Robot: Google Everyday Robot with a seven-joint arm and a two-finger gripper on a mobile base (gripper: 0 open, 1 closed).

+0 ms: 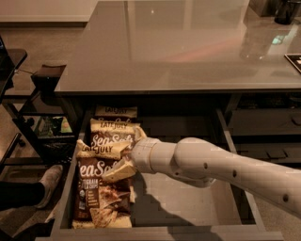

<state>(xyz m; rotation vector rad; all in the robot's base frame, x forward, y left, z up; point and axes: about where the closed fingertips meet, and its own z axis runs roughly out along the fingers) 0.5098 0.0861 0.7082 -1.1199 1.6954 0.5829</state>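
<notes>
An open drawer (188, 202) under the grey counter holds a row of brown and cream chip bags along its left side. The front bag (99, 197) lies flat and reads "Sea Salt". Behind it lie a second bag (101, 149) and a third bag (113, 129), the third at the back. My white arm (211, 164) reaches in from the right. My gripper (120, 169) is low over the front bag's upper right corner, touching or nearly touching it, and it hides part of the bags' right edges.
The grey countertop (174, 47) spans the upper view, with dark items at its far right corner (282, 9). A dark stool frame (42, 80) stands to the left. A person's shoe (47, 181) rests on the floor beside the drawer. Shelves (268, 127) sit at the right.
</notes>
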